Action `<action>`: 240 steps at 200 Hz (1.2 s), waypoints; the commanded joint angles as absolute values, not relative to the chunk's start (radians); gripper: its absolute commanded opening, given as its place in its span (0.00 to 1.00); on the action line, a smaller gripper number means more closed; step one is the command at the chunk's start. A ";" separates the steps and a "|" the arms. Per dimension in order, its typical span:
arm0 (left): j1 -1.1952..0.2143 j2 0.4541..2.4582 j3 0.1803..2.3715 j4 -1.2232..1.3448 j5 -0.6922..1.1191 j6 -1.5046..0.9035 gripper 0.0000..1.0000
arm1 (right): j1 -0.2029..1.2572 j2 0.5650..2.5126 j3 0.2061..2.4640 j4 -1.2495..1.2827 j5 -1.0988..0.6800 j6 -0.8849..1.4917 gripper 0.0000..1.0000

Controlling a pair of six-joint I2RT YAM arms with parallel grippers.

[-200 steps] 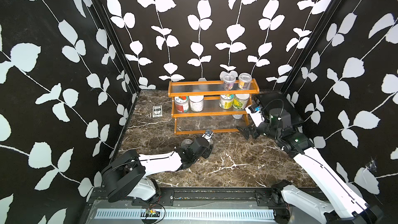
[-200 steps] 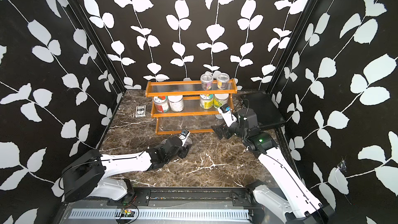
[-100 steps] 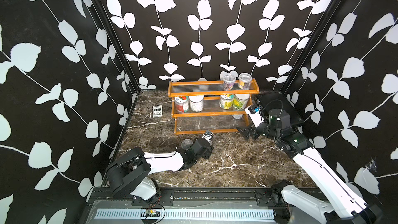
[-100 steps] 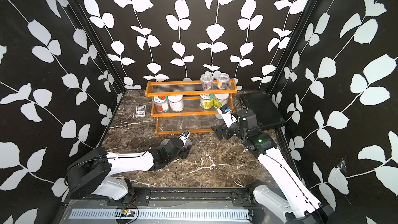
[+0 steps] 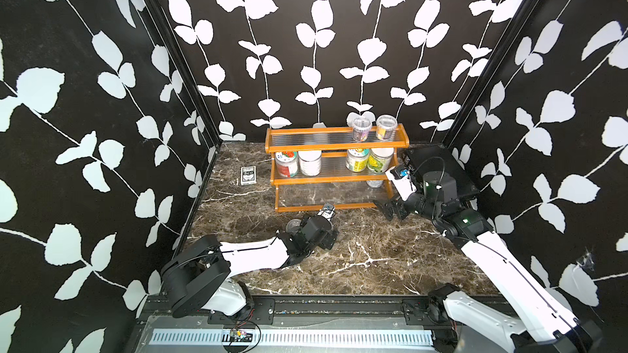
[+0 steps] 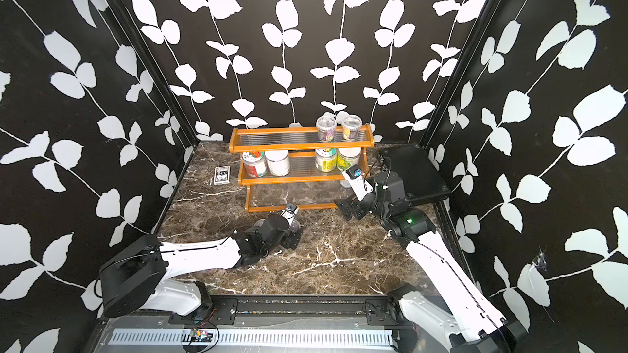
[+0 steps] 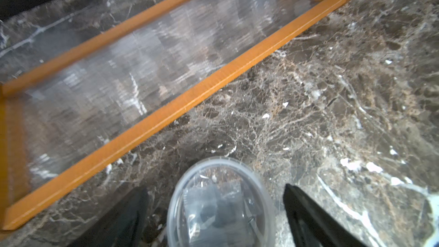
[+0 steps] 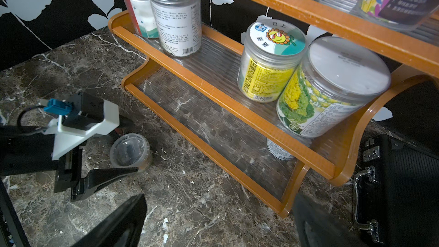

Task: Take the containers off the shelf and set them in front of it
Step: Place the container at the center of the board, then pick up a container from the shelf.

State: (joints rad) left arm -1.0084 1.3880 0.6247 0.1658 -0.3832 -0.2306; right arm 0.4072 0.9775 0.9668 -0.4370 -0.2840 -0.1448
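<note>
Before the shelf (image 7: 166, 115), our left gripper (image 7: 213, 188) spread wide around a clear cup (image 8: 129, 149), not gripping, our right gripper (image 8: 219, 200) gaping, empty

The shelf (image 5: 336, 147) stands at twelve o'clock on the marble table (image 5: 373, 266). Two small cups (image 5: 361, 129) sit on its top tier toward one o'clock. The middle tier holds four jars (image 5: 310, 163), and a tin can (image 5: 374, 183) peeks from the bottom tier. My left gripper (image 5: 329, 227) lies low at the shelf's six o'clock, with a clear cup (image 5: 293, 225) just beside it at nine o'clock. My right gripper (image 5: 390, 210), jaws apart, hovers at the shelf's four o'clock.
</note>
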 commanded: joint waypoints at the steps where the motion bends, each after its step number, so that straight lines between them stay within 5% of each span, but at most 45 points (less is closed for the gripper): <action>1: -1.013 1.317 0.689 0.094 -0.405 -0.193 0.97 | 0.394 0.986 0.996 -0.400 -0.283 -0.115 1.00; 65: -0.892 1.157 0.879 -0.153 -0.237 -0.117 0.99 | 0.406 1.129 1.245 -0.438 -0.275 0.056 1.00; 140: -0.608 1.106 1.109 -0.284 0.072 -0.127 0.99 | 0.613 1.471 1.743 -0.626 0.293 0.230 1.00; 240: -0.511 1.125 1.132 -0.261 0.150 -0.149 0.99 | 0.646 1.713 1.995 -0.652 0.480 0.304 1.00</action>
State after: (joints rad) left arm -0.5179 1.1305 1.1255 -0.2573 0.1173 -0.1387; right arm 0.6415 1.6844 1.9205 -0.6437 0.4202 0.2756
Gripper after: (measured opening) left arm 0.986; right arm 0.995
